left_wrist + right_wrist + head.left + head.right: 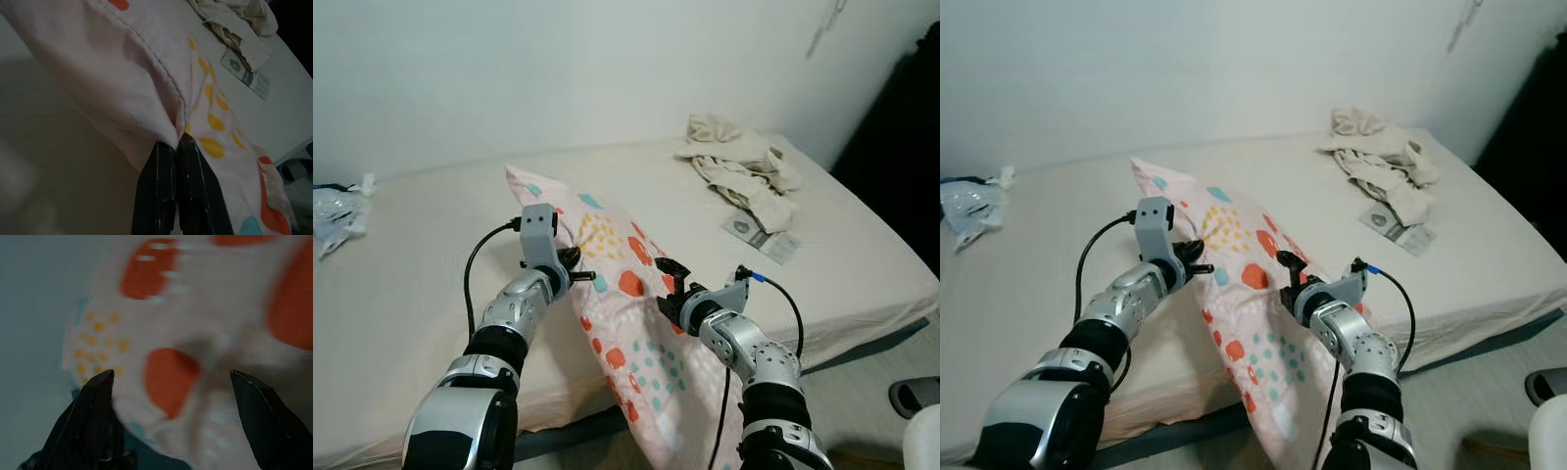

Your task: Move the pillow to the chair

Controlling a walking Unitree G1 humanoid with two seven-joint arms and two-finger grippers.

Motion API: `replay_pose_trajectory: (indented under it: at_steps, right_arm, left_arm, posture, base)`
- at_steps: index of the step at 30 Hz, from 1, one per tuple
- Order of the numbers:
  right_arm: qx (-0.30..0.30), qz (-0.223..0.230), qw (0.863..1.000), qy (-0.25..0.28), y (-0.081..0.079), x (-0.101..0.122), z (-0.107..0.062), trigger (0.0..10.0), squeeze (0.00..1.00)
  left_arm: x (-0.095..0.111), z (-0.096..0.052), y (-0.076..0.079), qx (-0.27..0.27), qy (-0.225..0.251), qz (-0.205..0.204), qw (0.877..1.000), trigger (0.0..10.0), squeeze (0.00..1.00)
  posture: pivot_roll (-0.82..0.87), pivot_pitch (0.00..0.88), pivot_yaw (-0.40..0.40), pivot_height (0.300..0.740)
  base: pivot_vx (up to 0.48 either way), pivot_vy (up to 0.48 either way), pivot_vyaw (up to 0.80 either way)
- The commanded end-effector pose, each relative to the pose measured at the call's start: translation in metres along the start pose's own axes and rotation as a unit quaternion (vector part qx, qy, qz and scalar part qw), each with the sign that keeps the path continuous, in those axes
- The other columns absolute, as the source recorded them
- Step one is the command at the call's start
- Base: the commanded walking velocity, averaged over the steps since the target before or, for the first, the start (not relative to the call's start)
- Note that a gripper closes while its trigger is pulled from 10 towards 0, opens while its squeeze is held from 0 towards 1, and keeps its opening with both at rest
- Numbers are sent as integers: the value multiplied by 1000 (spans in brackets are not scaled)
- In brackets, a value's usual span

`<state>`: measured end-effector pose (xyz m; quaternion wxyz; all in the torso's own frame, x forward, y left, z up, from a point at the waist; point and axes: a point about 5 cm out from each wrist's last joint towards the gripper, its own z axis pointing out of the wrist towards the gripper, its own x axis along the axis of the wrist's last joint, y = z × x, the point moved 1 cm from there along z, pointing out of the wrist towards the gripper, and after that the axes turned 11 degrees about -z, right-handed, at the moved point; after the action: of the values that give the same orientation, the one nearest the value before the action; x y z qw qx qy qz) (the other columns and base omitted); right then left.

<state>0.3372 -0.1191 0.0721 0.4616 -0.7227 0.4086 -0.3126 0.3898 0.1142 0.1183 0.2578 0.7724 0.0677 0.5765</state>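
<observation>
Currently left gripper [178,142] pinches only the pillow [626,294] seam, right gripper [171,382] spread wide, unclamped; fabric could slip free.

Pillow [626,294] on the bed [411,294], hanging over its front edge.
Crumpled clothes [744,166] lie behind it to the right (a packet [766,235] just before them); a bag [337,215] far left.

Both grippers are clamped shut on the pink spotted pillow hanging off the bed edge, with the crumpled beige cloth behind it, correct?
Not quite. The left gripper is shut on the edge of the pink spotted pillow, as the left wrist view shows. The right gripper, though, is open: the right wrist view shows its fingers spread wide in front of the fabric. The crumpled beige cloth does lie behind on the bed.
</observation>
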Motion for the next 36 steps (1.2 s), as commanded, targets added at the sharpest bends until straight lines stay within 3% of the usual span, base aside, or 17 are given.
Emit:
replay_pose_trajectory:
  at_steps: [1,7,8,9,10,12,13,14,19,22,25,26,27,28,32,33,36]
  right_arm:
    - [-9,28,999,-42,4,-34,10,10000,0]
    - [-55,15,998,-6,27,-8,-2,10000,0]
    - [-74,-3,997,10,35,3,-8,10000,0]
    - [-113,-112,986,41,42,22,-17,10000,0]
    - [-154,-254,952,70,46,40,-27,10000,0]
    - [-188,-441,873,90,44,56,-37,10000,0]
    - [-188,-441,873,90,44,56,-37,10000,0]
    - [-181,-492,845,106,39,61,-44,10000,0]
    - [-169,-526,826,110,35,59,-47,10000,0]
    - [-163,-518,833,107,38,55,-45,10000,0]
    - [-163,-530,826,106,40,53,-44,10000,0]
    - [-163,-534,823,105,42,54,-44,10000,0]
    - [-163,-534,823,105,42,54,-44,10000,0]
    - [-163,-537,821,105,42,54,-44,10000,0]
    - [-163,-550,811,111,43,59,-48,10000,0]
    - [-163,-550,811,111,43,59,-48,10000,0]
    - [-166,-551,810,113,44,62,-49,10000,0]
  left_arm:
    - [7,1,2,-9,6,15,1000,0,0]
    - [8,1,2,-10,6,21,1000,0,0]
    - [8,1,2,-9,7,22,1000,0,0]
    - [10,0,0,-3,11,24,1000,0,0]
    - [11,-1,-3,4,16,29,999,0,0]
    - [14,-3,-9,20,29,34,999,0,0]
    - [14,-3,-9,20,29,34,999,0,0]
    - [19,-8,-19,47,56,30,997,0,0]
    - [28,-16,-39,99,89,30,991,0,0]
    - [37,-31,-73,185,113,13,976,0,0]
    - [45,-49,-104,261,134,6,956,0,0]
    - [46,-59,-120,299,140,-11,944,0,0]
    - [46,-59,-120,299,140,-11,944,0,0]
    - [46,-66,-129,324,143,-25,935,0,0]
    - [42,-111,-176,437,159,-48,884,0,0]
    - [42,-111,-176,437,159,-48,884,0,0]
    - [34,-138,-198,489,163,-49,856,0,0]
  posture:
    - [-9,87,-10,740]
    - [-4,88,-11,740]
    - [-2,87,-11,740]
    - [-2,88,-9,740]
    - [-7,87,-7,740]
    - [-17,85,1,740]
    - [-17,85,1,740]
    - [-25,82,6,740]
    - [-31,78,7,740]
    - [-33,74,3,740]
    - [-29,72,-2,740]
    - [-28,72,-2,740]
    - [-28,72,-2,740]
    - [-28,72,-2,740]
    - [-24,78,-3,740]
    - [-24,78,-3,740]
    - [-18,90,-8,740]
  base:
    - [0,0,0]
    - [0,0,0]
    - [0,0,0]
    - [0,0,0]
    - [0,0,0]
    - [0,0,0]
    - [0,0,0]
    - [0,0,0]
    - [0,0,0]
    - [0,0,0]
    - [0,0,0]
    - [0,0,0]
    - [0,0,0]
    - [0,0,0]
    - [0,0,0]
    - [0,0,0]
    - [0,0,0]
